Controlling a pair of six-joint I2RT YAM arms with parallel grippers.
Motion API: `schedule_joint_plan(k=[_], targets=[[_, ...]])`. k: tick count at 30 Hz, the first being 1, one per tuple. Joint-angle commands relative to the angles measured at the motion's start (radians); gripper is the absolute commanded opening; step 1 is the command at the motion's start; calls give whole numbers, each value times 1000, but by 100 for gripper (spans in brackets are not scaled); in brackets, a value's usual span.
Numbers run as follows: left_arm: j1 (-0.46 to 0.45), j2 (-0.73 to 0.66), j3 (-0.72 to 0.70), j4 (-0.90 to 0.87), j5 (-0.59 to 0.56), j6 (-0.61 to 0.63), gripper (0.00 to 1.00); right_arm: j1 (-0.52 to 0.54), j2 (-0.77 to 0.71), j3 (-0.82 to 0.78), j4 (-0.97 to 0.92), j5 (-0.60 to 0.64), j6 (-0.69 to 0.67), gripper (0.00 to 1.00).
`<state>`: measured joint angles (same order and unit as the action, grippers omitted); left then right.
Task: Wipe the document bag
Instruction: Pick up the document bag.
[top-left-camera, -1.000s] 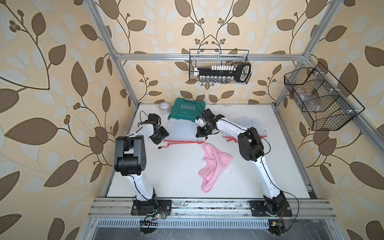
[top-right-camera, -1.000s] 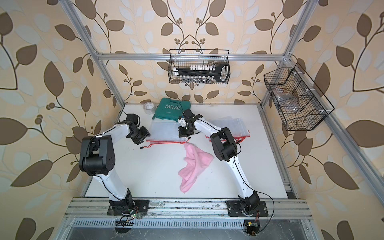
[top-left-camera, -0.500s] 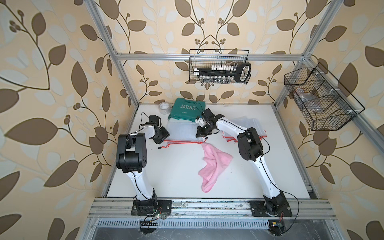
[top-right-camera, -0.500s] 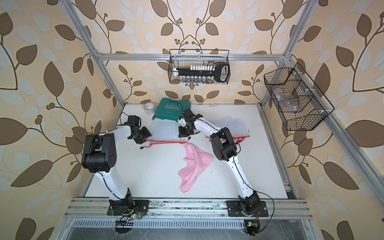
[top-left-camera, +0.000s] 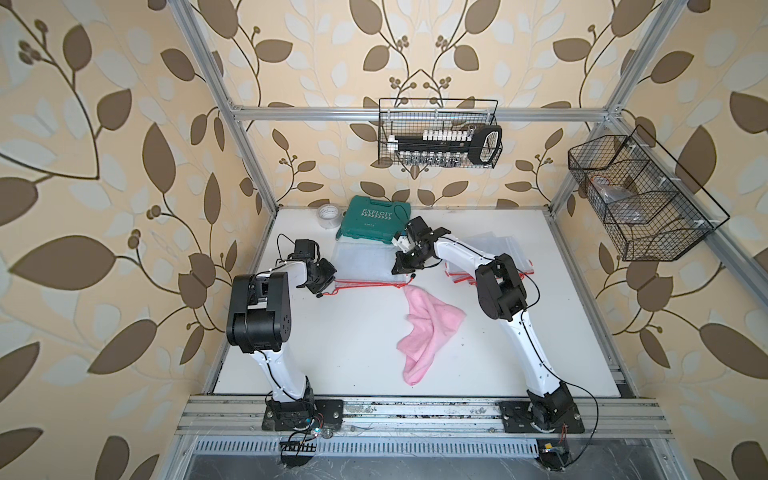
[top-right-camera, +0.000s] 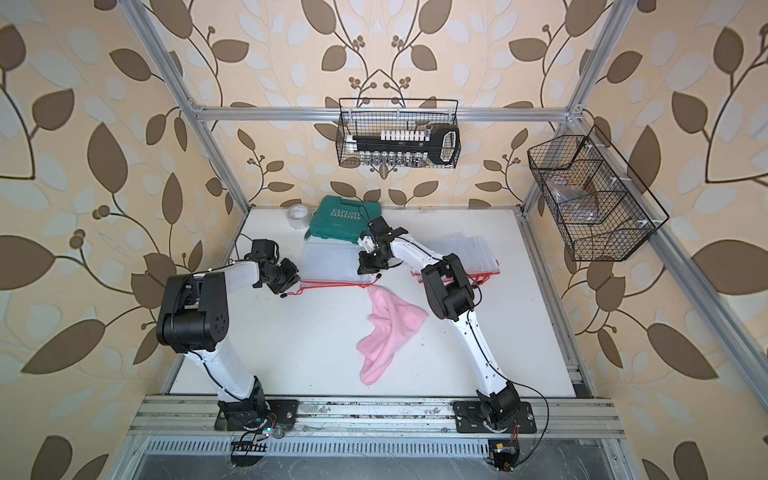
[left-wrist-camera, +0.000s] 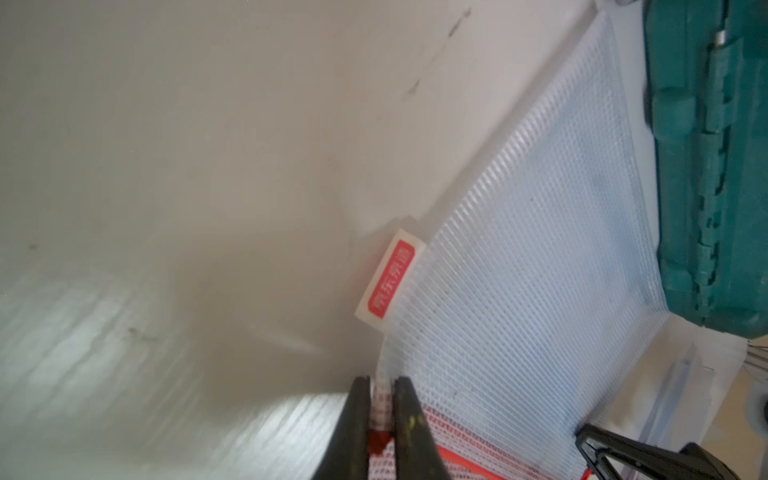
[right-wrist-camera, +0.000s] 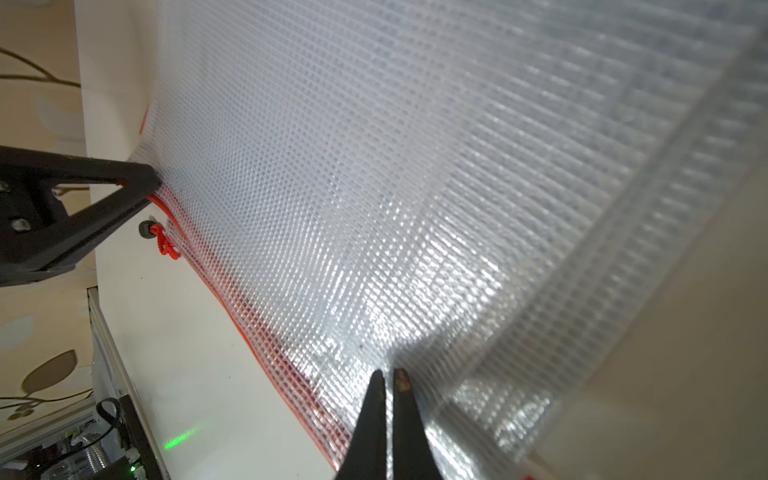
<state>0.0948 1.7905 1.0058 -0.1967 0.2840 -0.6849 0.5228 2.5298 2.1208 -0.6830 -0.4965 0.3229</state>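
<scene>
Clear mesh document bag (right-wrist-camera: 415, 187) with a red zip edge, right gripper (right-wrist-camera: 388, 374) pinched on the mesh near its right end, left gripper (right-wrist-camera: 143, 185) touching its near left corner, red pull cord (right-wrist-camera: 166, 245) just beside that corner, white bench (right-wrist-camera: 199, 353) below.

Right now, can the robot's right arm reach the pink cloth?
Probably yes, but not straight away. The pink cloth lies just beside the right gripper, with nothing between them. That gripper is shut on the document bag near its right end, though, so it would have to let go first.
</scene>
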Motion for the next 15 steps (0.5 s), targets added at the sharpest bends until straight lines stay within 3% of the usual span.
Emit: schedule_joint_plan(k=[1,5,8,9,12,15], targets=[[-4,-59,0,26,27,-5,8,2,77,-18,-33,16,10,0],[-4,-58,-3,32,16,-5,0,3,74,-20,-30,8,9,0],[-4,-61,2,37,21,-10,0,2,63,-19,-30,2,4,0],[-4,-69,4,42,28,-11,0,2,56,-19,-32,2,1,7],[-4,-105,31,41,52,-4,0,3,12,-12,-36,6,-11,50],[-3,-119,107,-25,84,29,0,1,-43,18,-62,9,-20,74]])
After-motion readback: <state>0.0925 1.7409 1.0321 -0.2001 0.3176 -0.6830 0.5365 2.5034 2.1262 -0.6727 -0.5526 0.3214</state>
